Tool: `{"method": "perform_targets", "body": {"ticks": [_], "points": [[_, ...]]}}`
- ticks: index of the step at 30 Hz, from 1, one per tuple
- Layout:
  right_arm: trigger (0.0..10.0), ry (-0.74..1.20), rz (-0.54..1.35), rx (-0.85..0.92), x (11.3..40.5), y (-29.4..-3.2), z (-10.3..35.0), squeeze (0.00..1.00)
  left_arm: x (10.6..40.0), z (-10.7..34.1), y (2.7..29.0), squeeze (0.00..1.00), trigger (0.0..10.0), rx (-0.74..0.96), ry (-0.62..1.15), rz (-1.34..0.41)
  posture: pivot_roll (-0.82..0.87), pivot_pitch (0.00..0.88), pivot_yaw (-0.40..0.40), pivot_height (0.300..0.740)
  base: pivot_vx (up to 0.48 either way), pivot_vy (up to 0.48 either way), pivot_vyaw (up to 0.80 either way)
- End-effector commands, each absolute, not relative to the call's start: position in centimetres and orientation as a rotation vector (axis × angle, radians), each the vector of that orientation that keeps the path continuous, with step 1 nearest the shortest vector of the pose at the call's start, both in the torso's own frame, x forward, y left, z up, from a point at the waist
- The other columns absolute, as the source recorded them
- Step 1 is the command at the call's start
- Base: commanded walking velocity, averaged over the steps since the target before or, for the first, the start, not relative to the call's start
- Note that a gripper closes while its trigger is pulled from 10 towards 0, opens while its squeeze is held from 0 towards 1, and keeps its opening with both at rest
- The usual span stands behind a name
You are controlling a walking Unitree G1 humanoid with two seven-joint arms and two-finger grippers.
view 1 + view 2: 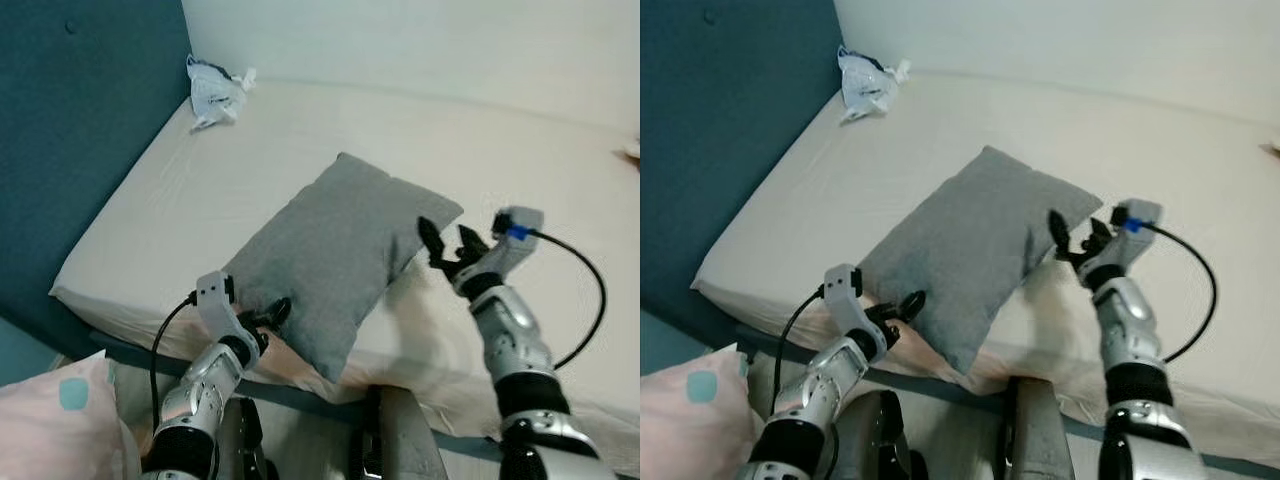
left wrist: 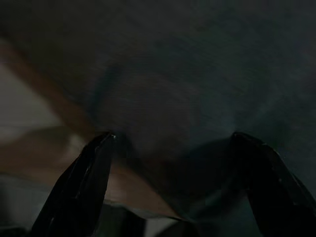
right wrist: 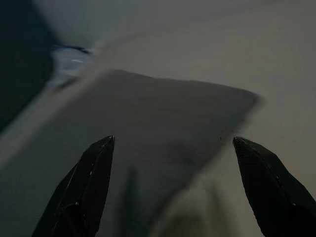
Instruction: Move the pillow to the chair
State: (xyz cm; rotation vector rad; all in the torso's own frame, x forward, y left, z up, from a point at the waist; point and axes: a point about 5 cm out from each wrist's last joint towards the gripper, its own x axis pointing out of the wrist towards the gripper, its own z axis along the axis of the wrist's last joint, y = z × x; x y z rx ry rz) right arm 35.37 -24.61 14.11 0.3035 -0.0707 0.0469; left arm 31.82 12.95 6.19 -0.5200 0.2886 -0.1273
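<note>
A grey pillow [image 1: 335, 255] lies slantwise on the cream mattress [image 1: 200, 190], one corner hanging near the bed's front edge. My left gripper [image 1: 272, 314] is open at the pillow's near left edge, its fingertips touching or almost touching the fabric; in the left wrist view the grey pillow [image 2: 197, 74] looms close between the spread fingers [image 2: 81, 182]. My right gripper [image 1: 445, 245] is open just off the pillow's right side, raised a little above the bed. In the right wrist view the pillow [image 3: 163, 128] lies ahead of the fingers [image 3: 86, 190].
A crumpled white plastic bag [image 1: 216, 92] lies at the bed's far left corner beside the dark teal headboard [image 1: 80, 130]. A pink pillow [image 1: 55, 420] with a teal patch sits low at the left. A white wall runs behind the bed. A black cable [image 1: 590, 290] loops from my right wrist.
</note>
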Motion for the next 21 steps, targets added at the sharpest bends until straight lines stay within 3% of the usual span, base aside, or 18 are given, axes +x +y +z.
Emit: {"method": "perform_targets", "body": {"ticks": [1,8,16,21], "points": [[10.0,-0.037,0.012,0.312,34.9,-25.3,13.1,0.0,31.5,5.2,14.3,0.0,10.0,-0.497,0.317,-0.037,0.03,0.262,-0.002,0.59,0.0,0.0,0.0],[10.0,-0.021,0.01,0.368,34.8,-24.9,12.3,0.0,30.8,3.5,15.5,0.0,10.0,-0.525,0.411,0.072,0.03,0.265,-0.005,0.59,0.0,0.0,0.0],[10.0,0.066,0.106,0.424,35.0,-22.1,10.5,0.0,31.0,3.9,9.7,0.0,10.0,-0.888,0.485,-0.131,0.03,0.271,-0.01,0.59,0.0,0.0,0.0],[10.0,0.096,0.162,0.433,35.2,-20.1,9.8,0.0,32.3,6.2,7.8,0.0,10.0,-1.138,0.338,-0.16,0.03,0.274,-0.008,0.59,0.0,0.0,0.0]]}}
